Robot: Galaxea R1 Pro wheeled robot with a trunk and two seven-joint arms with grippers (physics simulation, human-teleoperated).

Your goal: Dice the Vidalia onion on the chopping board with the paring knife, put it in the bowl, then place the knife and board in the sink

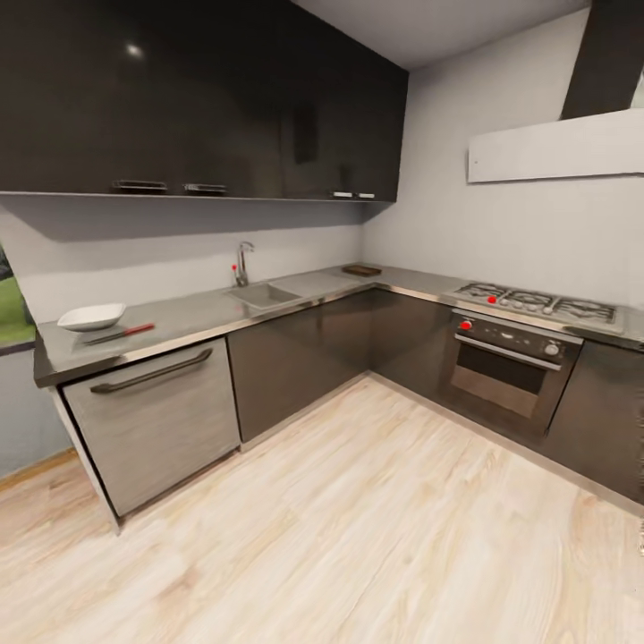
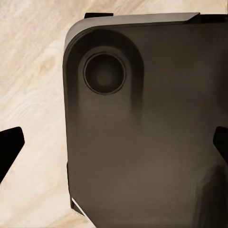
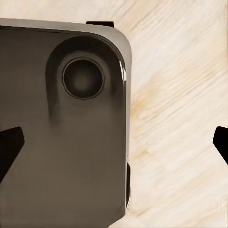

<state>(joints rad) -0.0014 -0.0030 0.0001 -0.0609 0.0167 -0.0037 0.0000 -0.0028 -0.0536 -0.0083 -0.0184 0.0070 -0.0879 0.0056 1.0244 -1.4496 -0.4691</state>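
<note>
Your bowl (image 1: 91,316) and knife (image 1: 121,334) sit together on the surface (image 1: 192,317), well apart from the sink (image 1: 264,294); the board (image 1: 361,270) lies at the corner. Both your grippers (image 2: 114,145) (image 3: 114,145) hang released above the floor (image 1: 358,537).

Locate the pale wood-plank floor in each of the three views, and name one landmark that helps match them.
Head view: the pale wood-plank floor spreads across the lower half, in front of the dark cabinets.
Left wrist view: it lies behind a dark rounded housing with a round recess.
Right wrist view: it lies behind a matching housing.
Shared landmark: the floor's pale streaked grain.
</note>
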